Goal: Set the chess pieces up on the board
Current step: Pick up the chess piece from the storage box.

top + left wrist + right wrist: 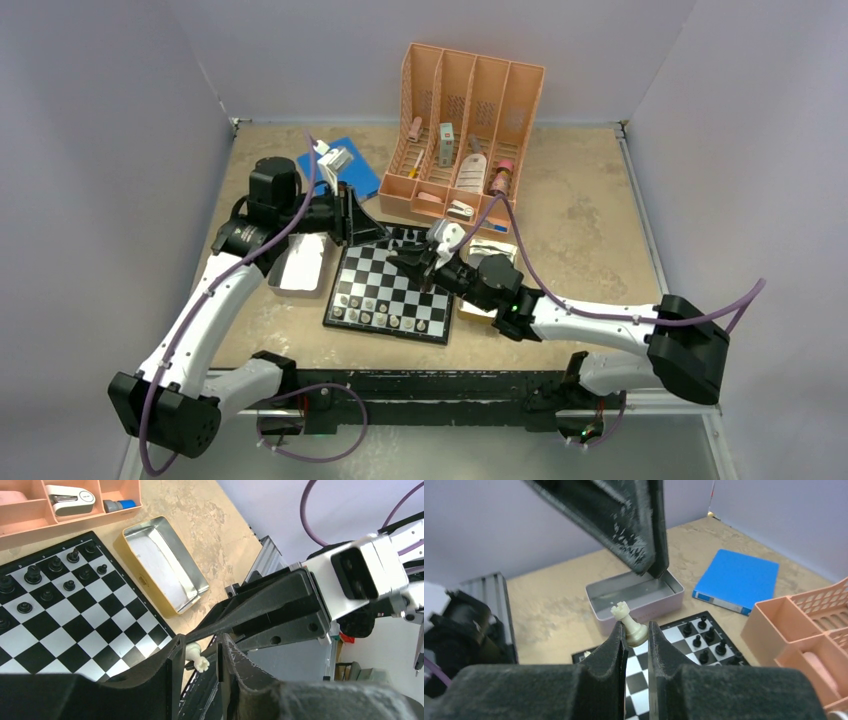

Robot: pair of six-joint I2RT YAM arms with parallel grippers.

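Above the far half of the board [388, 292], the jaws of the right gripper [636, 630] pinch a pale rook [625, 614]. The jaws of the left gripper [200, 641] stand spread either side of it. Black pieces [32, 574] crowd the board's far rows. A tin tray [298, 268] lies beside its left edge, and an organizer [520, 100] stands beyond.

The base of the pale rook [630, 623] is hidden inside the right claw [638, 631]. From above, the left arm [330, 215] and the right arm [492, 282] cover part of the board [385, 283].

The beige mottled counter [580, 215] carries a chessboard [390, 290] near its middle, one metal tray [300, 265] at its left, a second tray [492, 247] at its right, a blue book [355, 172] and a peach organizer [470, 130] behind.
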